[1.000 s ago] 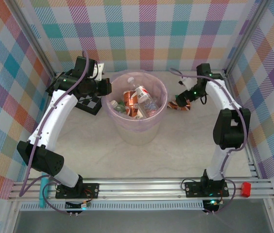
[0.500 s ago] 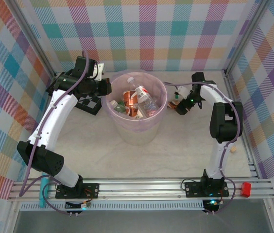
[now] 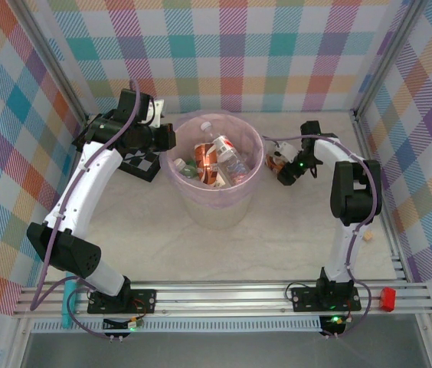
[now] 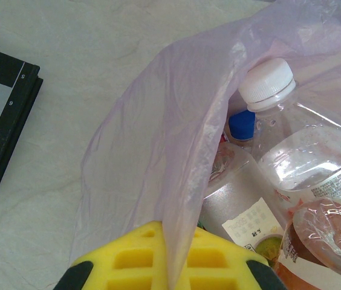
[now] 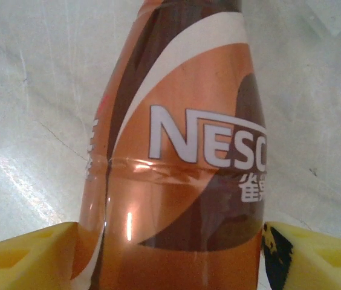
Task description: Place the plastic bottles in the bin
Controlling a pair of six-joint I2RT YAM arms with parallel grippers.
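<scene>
Just right of the round pale pink translucent bin [image 3: 216, 211] on the pale tabletop [image 3: 201, 253], the right gripper [image 3: 283, 164] is closing around one brown-and-orange plastic bottle [image 5: 176, 157] lettered NES in white. At least four more bottles lie inside the bin, among them a clear white-capped bottle [image 4: 306, 142] and a blue-capped bottle [image 4: 241, 125]. The left gripper [image 4: 172, 266] pinches the thin lilac bag [image 4: 158, 145] lining the bin's rim.

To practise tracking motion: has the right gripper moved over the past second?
Yes. The right gripper moved down and is closing around the orange bottle.
</scene>
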